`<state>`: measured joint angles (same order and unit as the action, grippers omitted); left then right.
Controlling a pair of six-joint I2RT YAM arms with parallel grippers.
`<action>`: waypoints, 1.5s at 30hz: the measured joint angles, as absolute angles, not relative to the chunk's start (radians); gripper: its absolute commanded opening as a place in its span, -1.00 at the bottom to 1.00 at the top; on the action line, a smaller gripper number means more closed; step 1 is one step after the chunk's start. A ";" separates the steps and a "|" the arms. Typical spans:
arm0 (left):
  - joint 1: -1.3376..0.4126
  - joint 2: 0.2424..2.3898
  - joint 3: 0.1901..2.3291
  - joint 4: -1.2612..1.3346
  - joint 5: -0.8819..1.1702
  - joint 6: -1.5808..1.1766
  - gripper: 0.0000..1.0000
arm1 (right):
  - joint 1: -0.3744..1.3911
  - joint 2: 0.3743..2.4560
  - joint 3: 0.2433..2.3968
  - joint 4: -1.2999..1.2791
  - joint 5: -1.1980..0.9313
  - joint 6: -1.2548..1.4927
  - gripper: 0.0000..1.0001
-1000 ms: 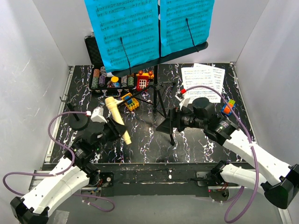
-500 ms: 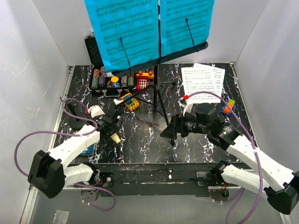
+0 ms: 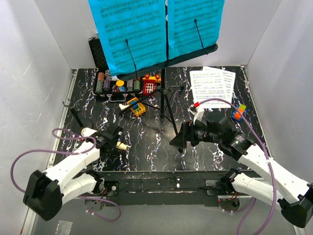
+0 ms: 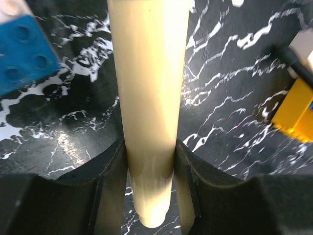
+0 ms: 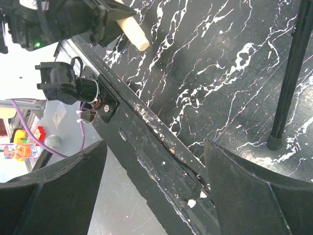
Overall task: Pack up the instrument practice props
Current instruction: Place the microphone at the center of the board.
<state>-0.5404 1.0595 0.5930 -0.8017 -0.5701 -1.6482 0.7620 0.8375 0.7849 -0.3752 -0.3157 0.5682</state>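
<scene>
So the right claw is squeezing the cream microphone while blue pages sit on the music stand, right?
No, it's the left claw squeezing the cream microphone; the left wrist view shows it. The right claw is open, holding nothing. Blue pages do sit on the music stand.

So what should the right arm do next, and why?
Probably ease the right end effector toward the stand's leg and close on it. It is open and empty, the leg sits just beside it, and the left end effector is busy holding the microphone.
</scene>
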 measured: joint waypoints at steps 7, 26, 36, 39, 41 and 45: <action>-0.521 0.947 0.548 -0.862 -0.650 -1.833 -1.00 | 0.762 0.850 0.781 -0.372 -0.317 0.567 0.74; -0.247 1.221 0.510 -0.574 -0.616 -1.801 -0.59 | 0.762 0.856 0.781 -0.397 -0.315 0.547 0.74; -0.236 1.287 0.537 -0.484 -0.604 -1.748 -0.10 | 0.762 0.856 0.781 -0.417 -0.301 0.541 0.75; -0.230 1.282 0.537 -0.477 -0.598 -1.744 0.05 | 0.762 0.856 0.781 -0.417 -0.300 0.541 0.75; -0.226 1.279 0.537 -0.473 -0.593 -1.737 0.09 | 0.762 0.856 0.781 -0.417 -0.297 0.541 0.75; -0.214 1.272 0.538 -0.463 -0.579 -1.725 0.12 | 0.762 0.856 0.781 -0.417 -0.295 0.540 0.75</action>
